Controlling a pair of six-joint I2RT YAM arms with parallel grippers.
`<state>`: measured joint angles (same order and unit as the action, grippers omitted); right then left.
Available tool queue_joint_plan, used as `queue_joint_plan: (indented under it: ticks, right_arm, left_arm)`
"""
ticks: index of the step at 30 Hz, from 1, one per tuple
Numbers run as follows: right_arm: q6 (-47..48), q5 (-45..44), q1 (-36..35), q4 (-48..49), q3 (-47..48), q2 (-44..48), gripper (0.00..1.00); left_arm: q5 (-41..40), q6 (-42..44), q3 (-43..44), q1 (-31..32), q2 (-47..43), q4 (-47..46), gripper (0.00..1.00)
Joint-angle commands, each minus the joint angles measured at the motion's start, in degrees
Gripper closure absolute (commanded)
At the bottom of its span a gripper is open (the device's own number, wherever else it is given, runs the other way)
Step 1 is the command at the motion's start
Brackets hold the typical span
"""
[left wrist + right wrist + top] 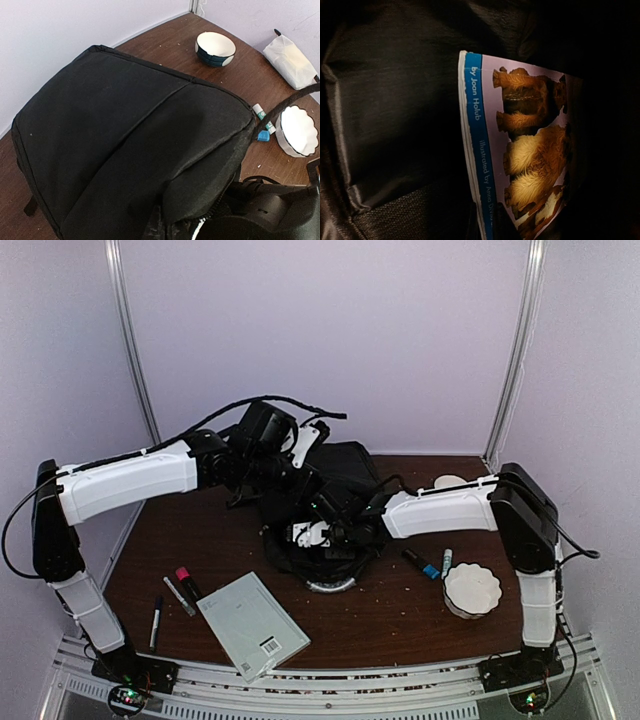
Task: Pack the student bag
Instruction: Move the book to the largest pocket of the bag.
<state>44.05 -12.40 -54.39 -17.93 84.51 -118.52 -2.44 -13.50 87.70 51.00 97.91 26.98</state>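
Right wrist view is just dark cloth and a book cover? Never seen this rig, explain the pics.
Two arms: left arm, right arm, bolted at the near edge of the table. Top view: fixed camera above and behind them. The others sit on the wrists. The left one looks down on the black bag; the right one seems inside it, facing a picture book. On the table: a booklet, markers, a white bowl, a blue bowl, a packet. No fingers show clearly; I cannot tell what is held.
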Motion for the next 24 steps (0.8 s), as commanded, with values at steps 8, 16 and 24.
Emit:
queue_joint_plan:
  ticks: [8, 16, 24]
  right_arm:
    - [0.8, -4.8, 2.4, 9.2, 0.0, -3.0, 0.88]
    - [-0.8, -1.1, 1.1, 5.9, -3.5, 2.6, 0.79]
    - [-6.3, 2.0, -1.8, 0.0, -11.2, 14.1, 0.73]
  left_arm:
    - [1.8, -1.0, 0.0, 0.4, -2.4, -5.5, 1.00]
    - [1.0, -0.9, 0.4, 0.4, -1.5, -5.3, 1.00]
    - [2.5, -1.9, 2.1, -1.1, 1.6, -4.4, 1.00]
